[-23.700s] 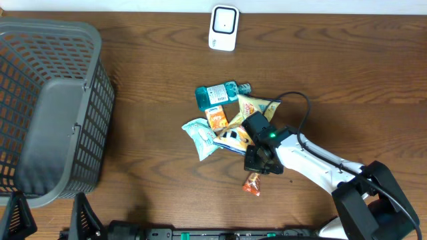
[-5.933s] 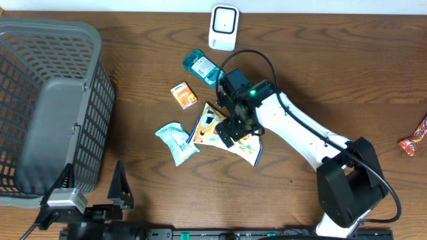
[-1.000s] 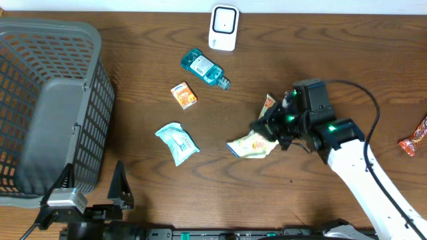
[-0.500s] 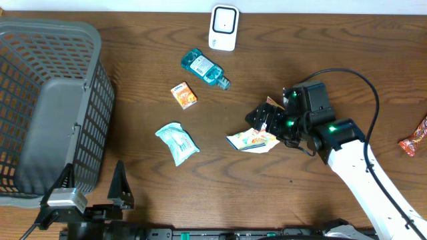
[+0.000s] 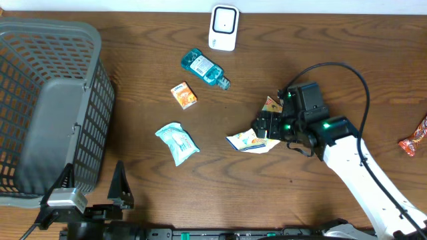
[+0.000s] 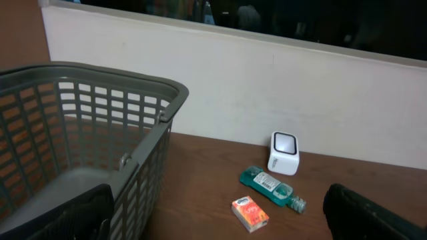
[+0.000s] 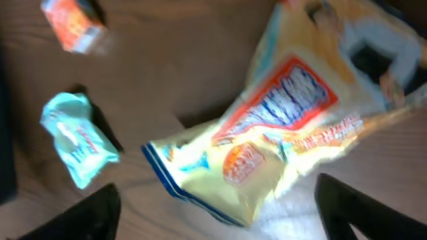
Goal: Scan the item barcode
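Note:
A yellow snack bag [image 5: 249, 141] with a blue edge lies flat on the table; in the right wrist view the bag [image 7: 267, 153] fills the middle. My right gripper [image 5: 265, 125] hovers at its right end, open, and its dark fingertips [image 7: 93, 213] stand wide on either side of the bag without gripping it. The white scanner [image 5: 223, 28] stands at the table's far edge and also shows as the scanner [image 6: 283, 152] in the left wrist view. My left gripper [image 6: 220, 223] is open and empty, high at the front left.
A grey basket [image 5: 93, 40] fills the left side. A teal bottle [image 5: 203, 68], a small orange box [image 5: 184, 95] and a teal packet [image 5: 177, 142] lie between basket and bag. A red candy [image 5: 415, 139] lies at the right edge.
My right gripper has opened and let the yellow bag go. The bag now rests flat on the table. The left arm has moved lower.

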`<action>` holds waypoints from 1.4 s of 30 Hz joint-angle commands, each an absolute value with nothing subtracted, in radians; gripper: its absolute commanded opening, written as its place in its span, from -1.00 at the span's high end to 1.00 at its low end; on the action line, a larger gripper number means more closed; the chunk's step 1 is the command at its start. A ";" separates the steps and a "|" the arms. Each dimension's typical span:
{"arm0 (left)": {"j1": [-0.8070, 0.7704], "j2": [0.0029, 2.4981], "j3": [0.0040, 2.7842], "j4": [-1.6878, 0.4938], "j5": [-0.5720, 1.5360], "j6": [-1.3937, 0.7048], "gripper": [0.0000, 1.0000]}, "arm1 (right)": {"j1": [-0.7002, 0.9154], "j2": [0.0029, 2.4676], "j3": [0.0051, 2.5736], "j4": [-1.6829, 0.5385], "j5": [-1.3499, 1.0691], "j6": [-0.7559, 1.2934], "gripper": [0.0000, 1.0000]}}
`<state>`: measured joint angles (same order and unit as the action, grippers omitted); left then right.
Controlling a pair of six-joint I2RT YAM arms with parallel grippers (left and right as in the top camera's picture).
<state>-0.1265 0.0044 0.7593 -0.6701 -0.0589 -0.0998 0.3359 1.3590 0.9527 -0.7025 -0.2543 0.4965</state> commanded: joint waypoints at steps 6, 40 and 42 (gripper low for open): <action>-0.131 0.002 0.756 -0.666 -0.064 -0.084 -0.96 | 0.342 1.363 0.953 -0.778 -0.239 0.184 -0.84; -0.131 0.002 0.756 -0.666 -0.065 -0.084 -0.96 | 0.825 1.546 1.115 -0.854 0.471 0.546 -0.99; -0.131 0.002 0.756 -0.666 -0.065 -0.084 -0.96 | 0.813 1.503 1.167 -0.854 0.367 0.651 -0.99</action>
<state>-0.1265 0.0044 0.7593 -0.6697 -0.0589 -0.0998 0.8211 1.5967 1.0618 -0.8524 0.4625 0.3744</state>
